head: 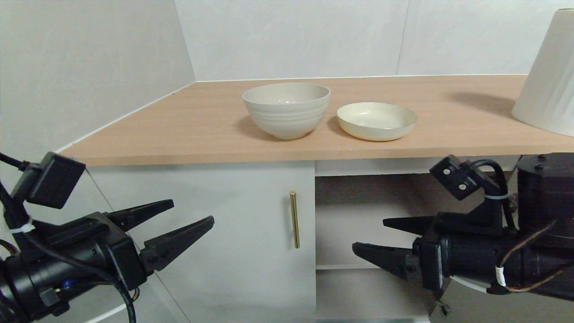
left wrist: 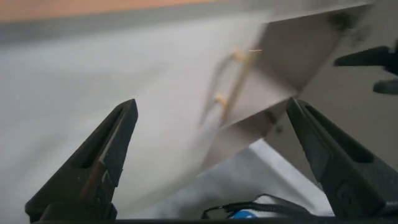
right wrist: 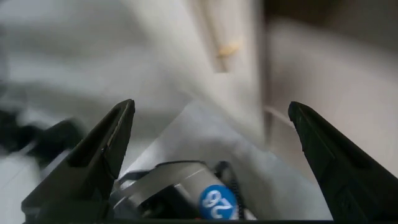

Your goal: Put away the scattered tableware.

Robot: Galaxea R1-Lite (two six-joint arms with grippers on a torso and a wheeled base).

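Observation:
A deep ribbed cream bowl [head: 286, 109] stands on the wooden counter [head: 188, 130]. Just to its right lies a shallow cream plate [head: 376, 120], close to the counter's front edge. Both grippers hang below counter level, in front of the cabinet. My left gripper [head: 193, 214] is open at the lower left, pointing right with nothing between its fingers [left wrist: 93, 165]. My right gripper [head: 370, 234] is open at the lower right, pointing left in front of the open cabinet bay [head: 358, 215], also holding nothing. The right gripper's fingers [right wrist: 99, 155] frame the door edge.
The left cabinet door [head: 233, 233] is closed and carries a vertical brass handle [head: 294, 219]. The bay on the right has a shelf [head: 345, 266] inside. A white lampshade [head: 549, 76] stands on the counter's far right. Walls close in the counter at the back and left.

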